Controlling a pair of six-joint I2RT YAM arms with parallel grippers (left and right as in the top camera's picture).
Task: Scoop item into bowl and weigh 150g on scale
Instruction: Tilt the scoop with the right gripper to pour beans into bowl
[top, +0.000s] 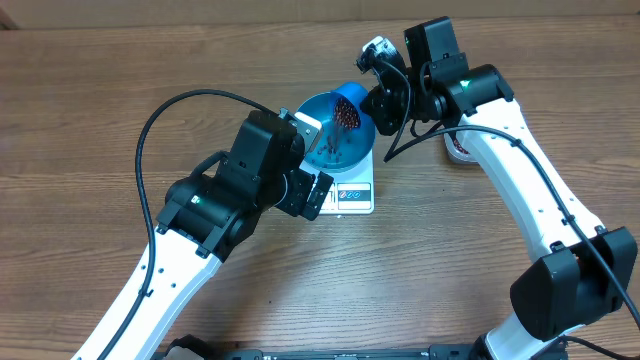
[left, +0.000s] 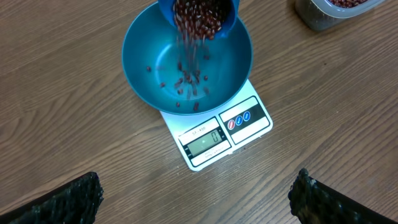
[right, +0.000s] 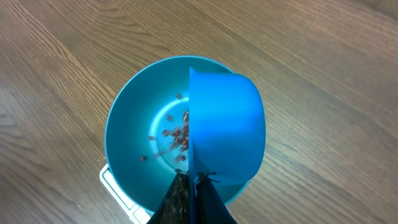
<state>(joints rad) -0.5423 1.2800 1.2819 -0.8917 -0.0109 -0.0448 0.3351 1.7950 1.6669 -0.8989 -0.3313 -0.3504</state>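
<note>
right tool (right: 189, 186) clamped on scoop (right: 227, 124) — beans (left: 199, 18) spill into bowl (left: 143, 56) on scale (left: 249, 118); left tool (left: 199, 199) apart.

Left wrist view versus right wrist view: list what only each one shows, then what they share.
Only the left wrist view: the display and buttons of the scale, the clear tub, the beans heaped inside the tilted scoop, and the open left gripper. Only the right wrist view: the scoop's plain blue back, and the right gripper shut on its handle. Both: the blue bowl on the scale, with beans landing in it.
</note>
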